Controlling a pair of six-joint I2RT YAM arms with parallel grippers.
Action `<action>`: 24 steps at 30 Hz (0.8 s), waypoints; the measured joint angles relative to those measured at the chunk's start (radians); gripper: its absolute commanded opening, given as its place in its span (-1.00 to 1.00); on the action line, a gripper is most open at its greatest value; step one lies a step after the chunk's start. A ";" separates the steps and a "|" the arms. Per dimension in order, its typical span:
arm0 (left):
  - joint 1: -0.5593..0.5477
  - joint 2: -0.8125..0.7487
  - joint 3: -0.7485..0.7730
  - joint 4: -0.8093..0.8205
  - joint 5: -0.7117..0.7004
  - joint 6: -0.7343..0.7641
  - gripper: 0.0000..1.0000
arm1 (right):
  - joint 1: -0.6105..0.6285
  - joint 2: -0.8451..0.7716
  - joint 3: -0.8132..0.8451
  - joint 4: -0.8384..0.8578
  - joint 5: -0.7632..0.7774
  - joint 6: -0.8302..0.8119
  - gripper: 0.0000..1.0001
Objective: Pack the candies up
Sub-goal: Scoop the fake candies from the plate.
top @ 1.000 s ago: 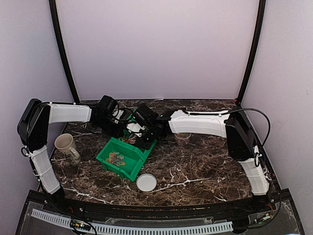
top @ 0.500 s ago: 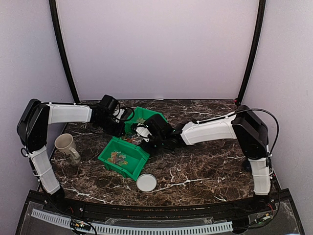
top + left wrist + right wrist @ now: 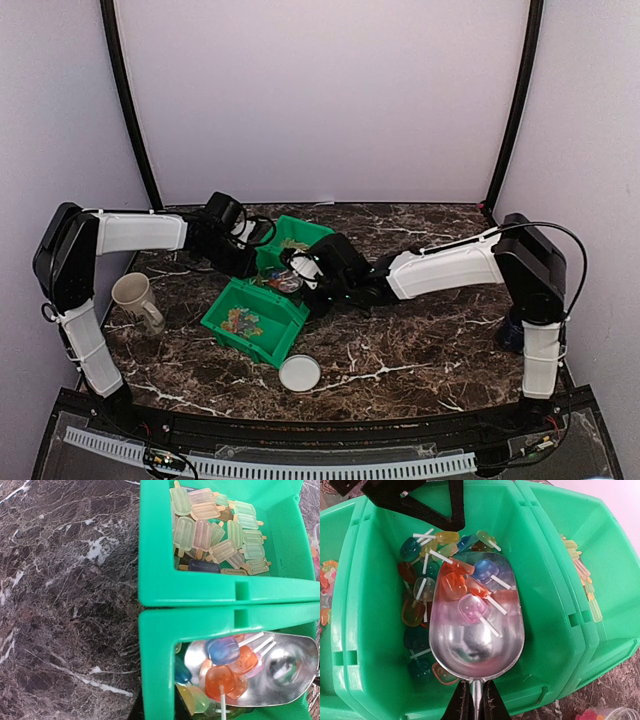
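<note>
Dark veined marble makes up your table [image 3: 420,340], boxed in by pale walls, and the right arm has shifted a little over it in the last second. A second ago its forearm already reached left over the bins, a little further than now, with a small clear cup showing beneath it. Now the arm reaches low toward the left, the cup is hidden behind it from above, and the right tool [image 3: 476,700] has driven a metal scoop [image 3: 475,645] into the middle bin [image 3: 540,605]. The left arm has hardly moved.

My reading is that you are mid-scoop: the load is on, and lifting and carrying it are still to come.

From above you only get the layout: three green bins in a row, a mug [image 3: 133,297] to the left and a white lid [image 3: 299,373] near the front edge. The scoop's contents are too small to make out there.

The right wrist view fills that in. The right tool is clamped shut on the scoop's thin handle, and several lollipops [image 3: 455,585], orange, pink and blue, lie in the bowl with many more heaped around its front lip.

That view also shows the left tool [image 3: 248,262] at the bin's far wall. It is closed, seemingly pinching the rim to steady the bin, though the contact is cropped.

The left wrist view looks straight down on the divider. It also shows the pastel popsicle-shaped candies [image 3: 220,535] filling the neighbouring far bin [image 3: 150,540].
</note>
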 measured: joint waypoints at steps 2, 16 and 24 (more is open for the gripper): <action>0.000 0.000 0.002 0.001 0.005 -0.003 -1.00 | -0.001 -0.012 -0.010 0.005 0.002 0.000 -1.00; 0.003 0.000 0.006 0.000 0.027 -0.014 -1.00 | -0.006 -0.104 -0.136 0.095 -0.001 0.000 -1.00; 0.005 0.000 0.006 -0.003 0.029 -0.015 -1.00 | -0.012 -0.169 -0.209 0.156 -0.007 0.006 -1.00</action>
